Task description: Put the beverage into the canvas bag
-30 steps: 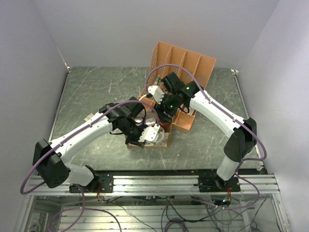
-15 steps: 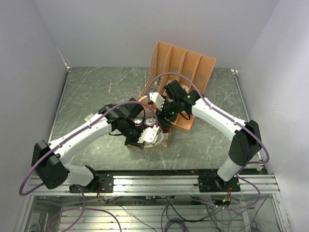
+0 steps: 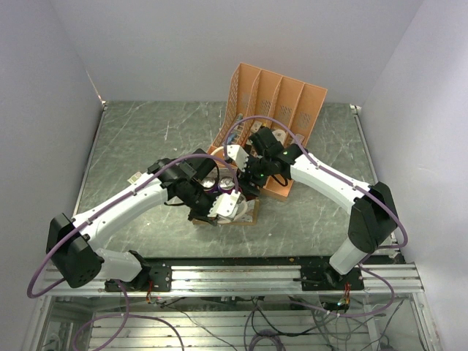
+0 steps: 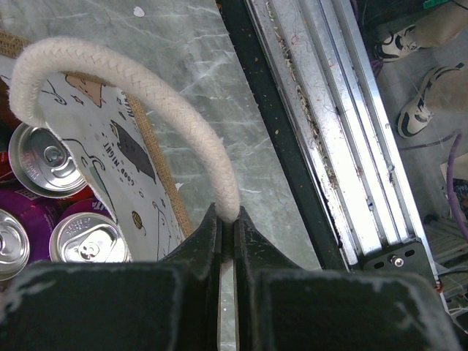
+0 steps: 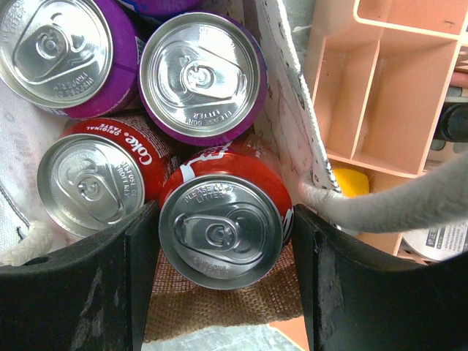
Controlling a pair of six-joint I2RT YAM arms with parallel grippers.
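Observation:
The canvas bag (image 3: pixel 247 213) stands mid-table, tan burlap with a whitish printed side panel (image 4: pixel 110 146). My left gripper (image 4: pixel 228 219) is shut on one white rope handle (image 4: pixel 146 91) and holds it up at the bag's near side (image 3: pixel 219 206). My right gripper (image 5: pixel 223 219) is shut on a red Coke can (image 5: pixel 219 234), held upright inside the bag's mouth (image 3: pixel 245 178). Beside it in the bag stand another red Coke can (image 5: pixel 91 186) and two purple cans (image 5: pixel 201 73). The other handle (image 5: pixel 380 205) lies against my right finger.
The orange slotted file rack (image 3: pixel 281 95) stands just behind and right of the bag, its compartments (image 5: pixel 380 80) close to my right gripper. A yellow object (image 5: pixel 344 179) lies in the rack. The table's front edge and metal rails (image 4: pixel 344 110) are near my left gripper.
My right gripper has moved down with the red can into the bag's mouth. The left gripper has kept hold of the handle.

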